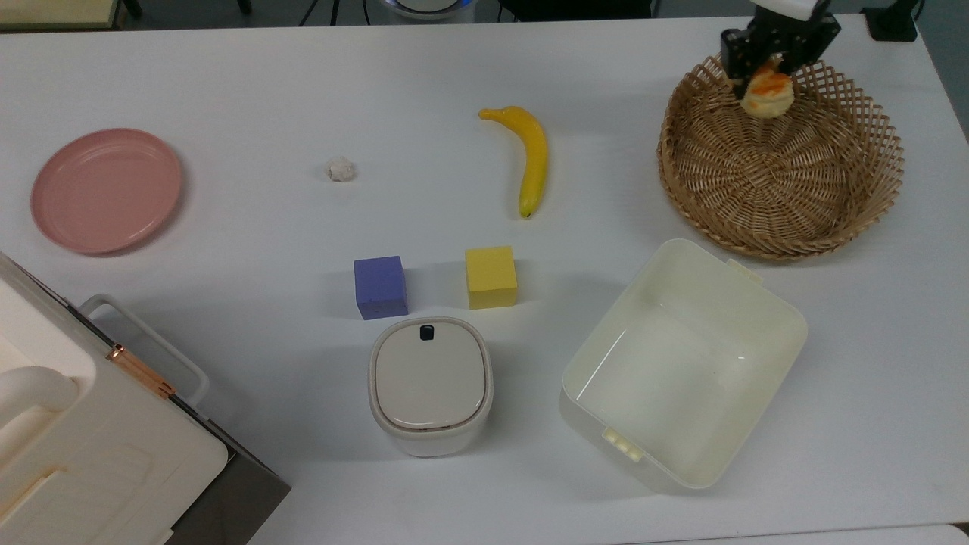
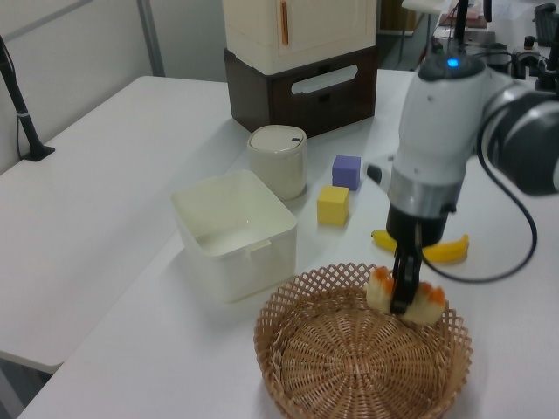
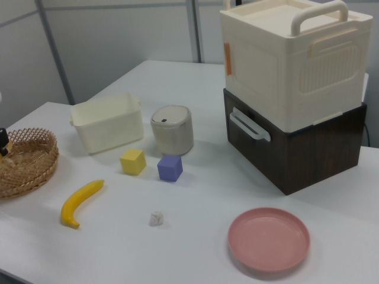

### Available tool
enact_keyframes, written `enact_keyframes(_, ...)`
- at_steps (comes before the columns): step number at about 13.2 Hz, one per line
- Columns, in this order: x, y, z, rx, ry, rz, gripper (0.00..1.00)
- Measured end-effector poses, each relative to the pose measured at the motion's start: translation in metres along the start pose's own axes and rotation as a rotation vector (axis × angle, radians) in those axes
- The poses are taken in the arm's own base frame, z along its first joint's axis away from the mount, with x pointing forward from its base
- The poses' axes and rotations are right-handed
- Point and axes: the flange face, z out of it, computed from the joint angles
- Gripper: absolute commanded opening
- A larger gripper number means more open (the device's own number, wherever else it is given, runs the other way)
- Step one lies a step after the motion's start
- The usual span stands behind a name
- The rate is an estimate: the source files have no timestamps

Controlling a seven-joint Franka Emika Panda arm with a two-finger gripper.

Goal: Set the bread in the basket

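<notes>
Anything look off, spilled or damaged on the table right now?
Nothing looks damaged or spilled. One stray bit: a tiny whitish lump lies loose on the table. The gripper holds the bread over the basket.

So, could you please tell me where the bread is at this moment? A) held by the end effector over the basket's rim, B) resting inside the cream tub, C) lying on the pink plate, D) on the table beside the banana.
A: the end effector grips the bread above the wicker basket, just inside its rim.
</notes>
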Motion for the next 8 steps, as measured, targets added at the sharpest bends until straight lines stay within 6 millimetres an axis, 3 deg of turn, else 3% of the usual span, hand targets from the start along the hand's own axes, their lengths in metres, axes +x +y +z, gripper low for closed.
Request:
enact_keyframes(1,0.001,-0.009,0.007,0.019,0.023,-0.010,0.78)
enact_keyframes(3,0.006,-0.011,0.013,0.030,0.046,-0.010,1.00)
enact_keyframes(8,0.018,-0.003,0.005,0.033,0.068,0.005,1.00)
